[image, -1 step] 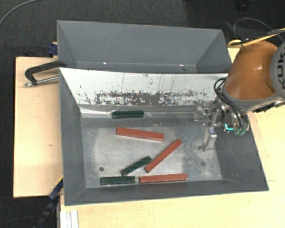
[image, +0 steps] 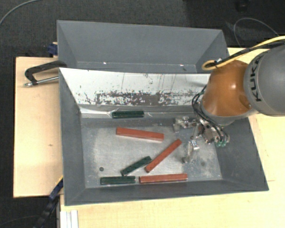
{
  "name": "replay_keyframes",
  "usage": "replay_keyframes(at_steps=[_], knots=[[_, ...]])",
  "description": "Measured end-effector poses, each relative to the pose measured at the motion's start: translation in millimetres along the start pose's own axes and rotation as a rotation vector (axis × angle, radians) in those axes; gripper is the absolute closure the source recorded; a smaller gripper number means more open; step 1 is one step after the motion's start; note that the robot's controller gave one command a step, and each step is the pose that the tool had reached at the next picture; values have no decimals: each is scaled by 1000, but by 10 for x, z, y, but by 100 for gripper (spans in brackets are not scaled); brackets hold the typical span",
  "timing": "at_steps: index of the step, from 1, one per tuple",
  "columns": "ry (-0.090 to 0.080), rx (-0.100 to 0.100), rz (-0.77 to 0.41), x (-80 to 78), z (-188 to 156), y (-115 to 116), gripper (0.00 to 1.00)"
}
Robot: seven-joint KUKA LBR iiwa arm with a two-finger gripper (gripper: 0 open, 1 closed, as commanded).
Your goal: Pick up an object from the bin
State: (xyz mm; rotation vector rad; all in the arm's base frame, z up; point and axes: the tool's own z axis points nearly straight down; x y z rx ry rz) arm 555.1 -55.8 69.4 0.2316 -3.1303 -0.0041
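My gripper (image: 194,147) hangs low over the right part of the bin floor, beneath the arm's orange cover. Just to its left lies the upper end of a red stick (image: 162,156) that slants down toward the front. Whether the gripper touches this stick I cannot tell. Another red stick (image: 163,177) lies flat along the front wall, below the gripper. A third red stick (image: 140,134) rests near the middle of the floor, to the gripper's left.
A dark green stick (image: 128,113) lies against the back wall. A second dark green stick (image: 136,165) slants beside the diagonal red one, and a third (image: 117,180) lies at the front left. The arm covers the bin's right side.
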Motion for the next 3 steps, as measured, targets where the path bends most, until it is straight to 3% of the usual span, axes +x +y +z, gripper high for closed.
replay_keyframes(at_steps=[1, 2, 3], knots=[[-5, 1, -394, -105, -15, 555, 0], [-4, 3, -392, -102, -13, 538, 100], [-17, 8, -462, -56, -1994, 514, 100]])
